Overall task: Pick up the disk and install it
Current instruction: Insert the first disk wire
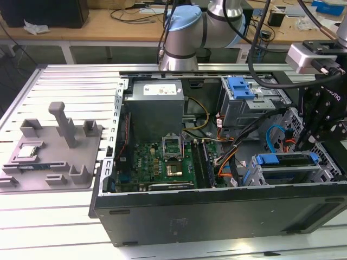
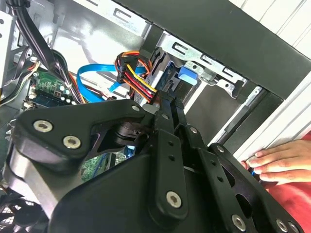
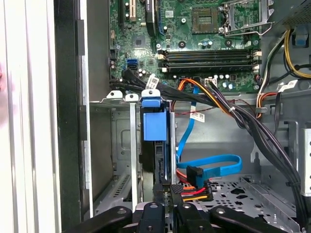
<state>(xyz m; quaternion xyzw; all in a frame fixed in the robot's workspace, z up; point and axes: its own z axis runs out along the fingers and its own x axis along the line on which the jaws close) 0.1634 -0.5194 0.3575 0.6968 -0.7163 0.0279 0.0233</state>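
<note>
- Disk (image 3: 155,127): stands on edge in a slot of the grey drive cage (image 3: 121,145), with its blue frame facing out of the slot. In the exterior view the disk (image 1: 284,160) sits in that cage in the near corner of the open computer case (image 1: 217,211), toward the exterior view's right. In the second wrist view its blue end (image 2: 187,75) lies against the cage's metal rim
- Gripper (image 3: 167,191): black linkage in line with the disk's near end, with the tips right at it. The jaws are nearly shut, with a narrow gap between them. In the second wrist view the gripper (image 2: 167,104) points toward the blue end
- Power lead (image 3: 192,187), with orange, red, yellow and black wires, and blue data cable (image 3: 214,165): just beside the gripper's tips, over the perforated case floor
- Motherboard (image 3: 194,34): beyond the cage, with its memory slots on the side nearest the cage
- Power supply (image 1: 154,103): silver box at the far side of the case. A second cage with a blue latch plate (image 1: 241,86) stands to the exterior view's right of it
- Hand (image 2: 279,162): a person's, fingertips a little way out from the case's outer edge, with a red sleeve (image 2: 291,204) beside it
- Table (image 1: 54,86): ribbed metal, carrying the case. Well apart from the case, at the exterior view's left, it also carries a grey fixture tray (image 1: 65,162) holding a small square silver chip (image 1: 27,153)
</note>
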